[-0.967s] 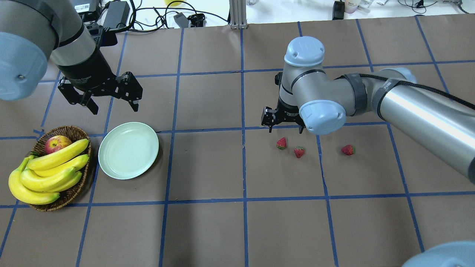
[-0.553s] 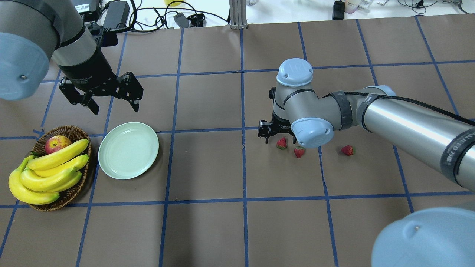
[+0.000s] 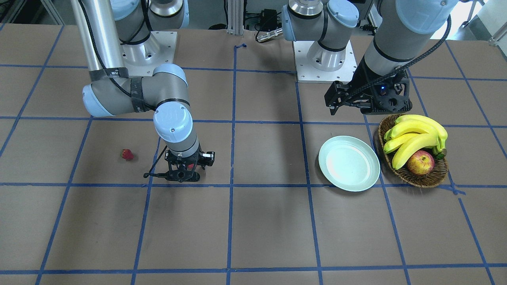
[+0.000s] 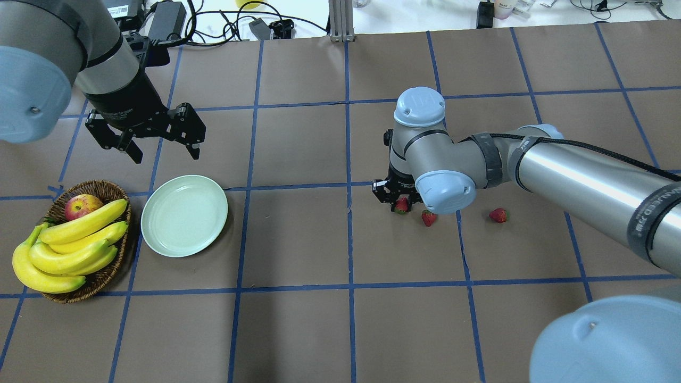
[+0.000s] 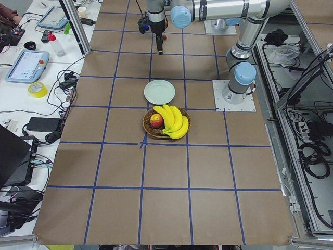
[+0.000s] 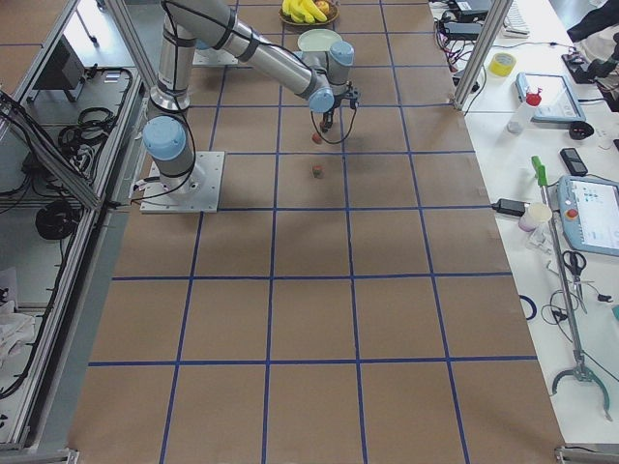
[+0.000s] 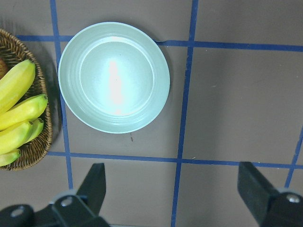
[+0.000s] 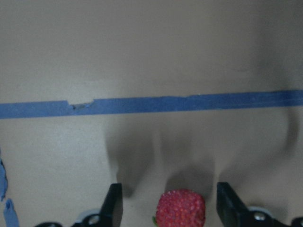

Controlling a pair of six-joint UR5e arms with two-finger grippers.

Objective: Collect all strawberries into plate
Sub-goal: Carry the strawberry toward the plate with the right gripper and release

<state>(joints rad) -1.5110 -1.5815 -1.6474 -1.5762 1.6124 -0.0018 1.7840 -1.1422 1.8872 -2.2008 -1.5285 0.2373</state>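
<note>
Three strawberries lie on the brown table right of centre. My right gripper (image 4: 399, 207) is down at the table and closing, its fingers either side of the leftmost strawberry (image 4: 403, 205). In the right wrist view this berry (image 8: 181, 209) sits between the two fingers (image 8: 114, 204) with a gap at each side. The second strawberry (image 4: 429, 217) and the third (image 4: 498, 215) lie free to its right. The pale mint plate (image 4: 184, 208) is empty at the left. My left gripper (image 4: 166, 156) hovers open behind the plate (image 7: 113, 75).
A wicker basket (image 4: 104, 275) with bananas (image 4: 74, 244) and an apple (image 4: 82, 206) stands left of the plate. Blue tape lines grid the table. Cables and power bricks (image 4: 170, 18) lie beyond the far edge.
My right gripper has come down and forward from behind the strawberries and now straddles the leftmost one. The left arm, the plate and the other berries have not moved.
</note>
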